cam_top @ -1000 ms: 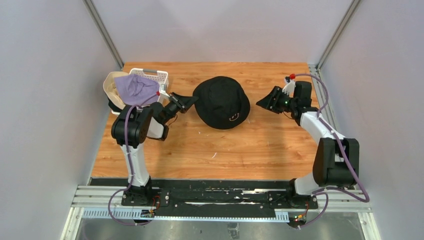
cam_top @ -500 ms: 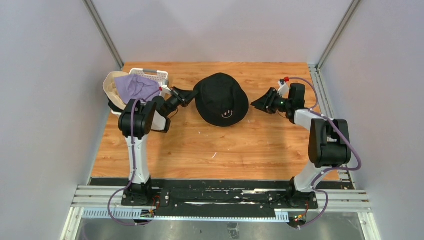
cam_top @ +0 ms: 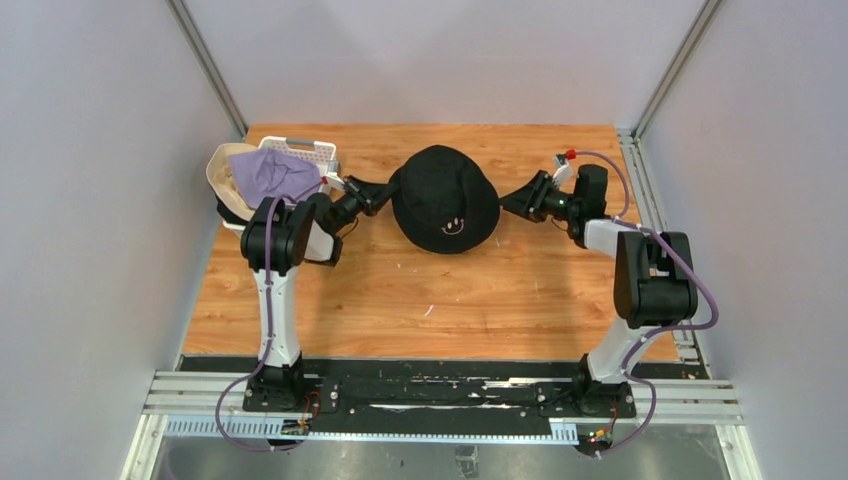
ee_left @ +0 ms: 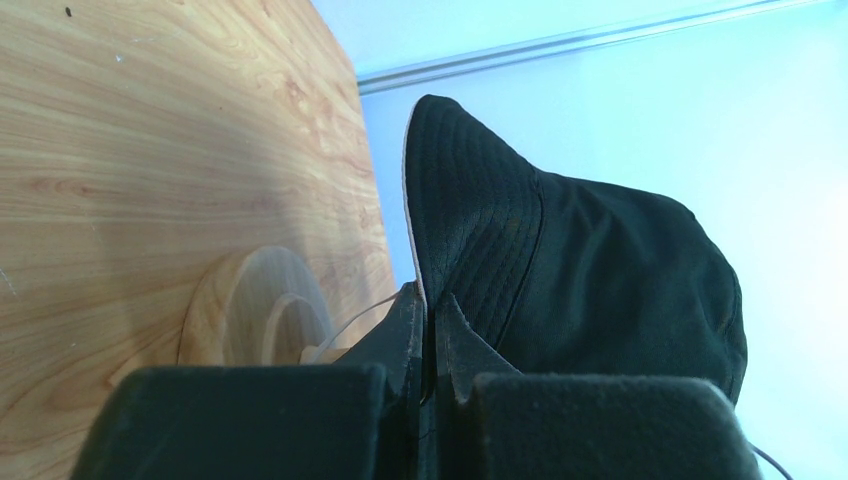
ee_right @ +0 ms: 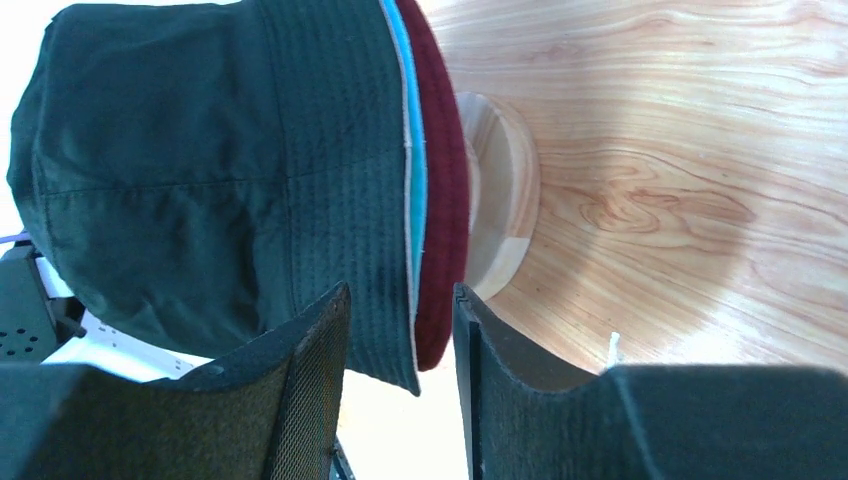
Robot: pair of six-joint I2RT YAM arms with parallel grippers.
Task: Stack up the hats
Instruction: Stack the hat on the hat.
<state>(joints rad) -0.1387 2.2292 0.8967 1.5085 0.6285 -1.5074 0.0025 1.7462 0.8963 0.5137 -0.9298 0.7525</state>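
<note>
**Both grippers at the smiley hat's brim**

Mid-table, the smiley hat [cam_top: 443, 200] sits crown-up on the stand [ee_right: 505, 200], and there is an arm at each side of it.

On the left, the left gripper [ee_left: 428, 310] has its jaws pressed together on the edge of the black brim. The fabric is nipped flat between the tips, and the brim rises clear of the table [cam_top: 400, 290] there.

On the right, the right gripper [ee_right: 398, 300] has its jaws standing apart, roughly half spread, with one finger on either side of the brim. From its wrist camera you can see three layers in that gap. The black brim is outermost, then a thin line of the teal hat [ee_right: 418, 210], then the maroon hat [ee_right: 447, 200] nearest the stand. The fabric fills most of the gap, but I cannot tell whether the pads press on it.

At the far left, the basket [cam_top: 318, 152] holds the lavender hat [cam_top: 270, 175] lying over the beige hat [cam_top: 216, 175], just behind the left arm.
</note>
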